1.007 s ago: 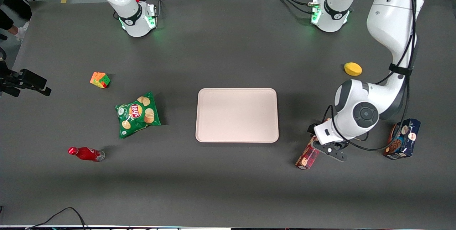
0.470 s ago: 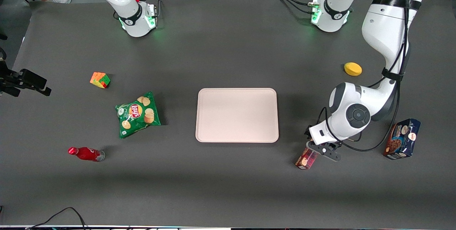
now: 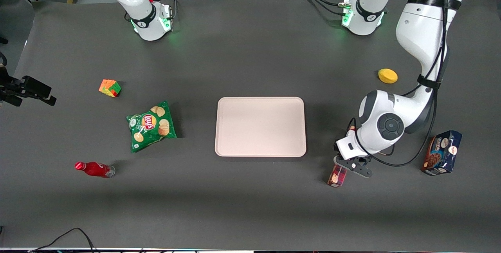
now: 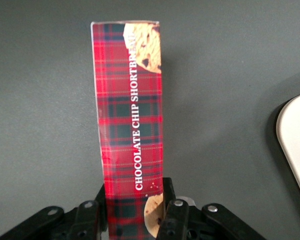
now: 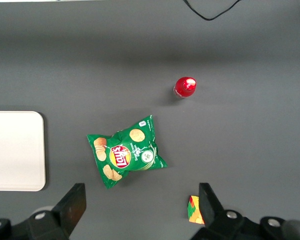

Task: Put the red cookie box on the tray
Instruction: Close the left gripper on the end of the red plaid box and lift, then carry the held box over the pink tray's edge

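Note:
The red cookie box is a long tartan carton held in my left gripper, a little nearer the front camera than the tray's near corner, toward the working arm's end. In the left wrist view the carton reads "CHOCOLATE CHIP SHORTBREAD" and my gripper is shut on its near end, one finger on each long side. It rests on bare table. The pale pink-beige tray lies flat at the table's middle; its rounded corner shows in the left wrist view.
A dark blue cookie box stands toward the working arm's end, a yellow sponge farther from the camera. Toward the parked arm's end lie a green chips bag, a colour cube and a red bottle.
The gripper has shifted slightly toward the tray, and the gripper has lowered. The box now shows shorter in the front view, more hidden by the gripper and arm.

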